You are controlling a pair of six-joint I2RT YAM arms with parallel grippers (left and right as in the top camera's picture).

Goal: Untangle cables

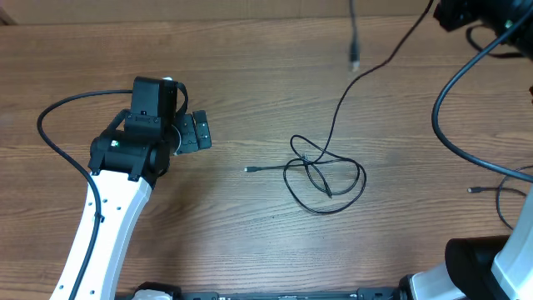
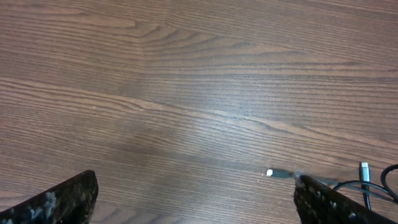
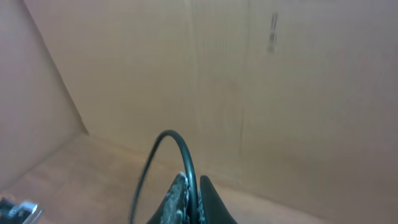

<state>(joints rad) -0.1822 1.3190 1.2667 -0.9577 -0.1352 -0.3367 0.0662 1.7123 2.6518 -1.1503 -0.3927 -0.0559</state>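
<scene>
The cables [image 1: 321, 171] lie as a loose black tangle of loops at the table's middle, with one plug end [image 1: 248, 169] pointing left. One strand [image 1: 346, 92] rises from the tangle toward the top right, where my right arm [image 1: 466, 12] is lifted. A blurred plug [image 1: 354, 58] dangles in the air near it. In the right wrist view my right gripper [image 3: 198, 180] is shut on a thin black cable [image 3: 177, 138] that arches above the fingers. My left gripper [image 1: 200, 133] stands wide open, left of the tangle. Its view shows two plug tips [image 2: 277, 173] [image 2: 364, 169] beside the right finger [image 2: 329, 205].
Thick black robot wires [image 1: 58, 125] [image 1: 454, 100] curve over the table at both sides. A small plug with its cord [image 1: 472, 190] lies at the right edge. A cardboard wall [image 3: 280, 93] fills the right wrist view.
</scene>
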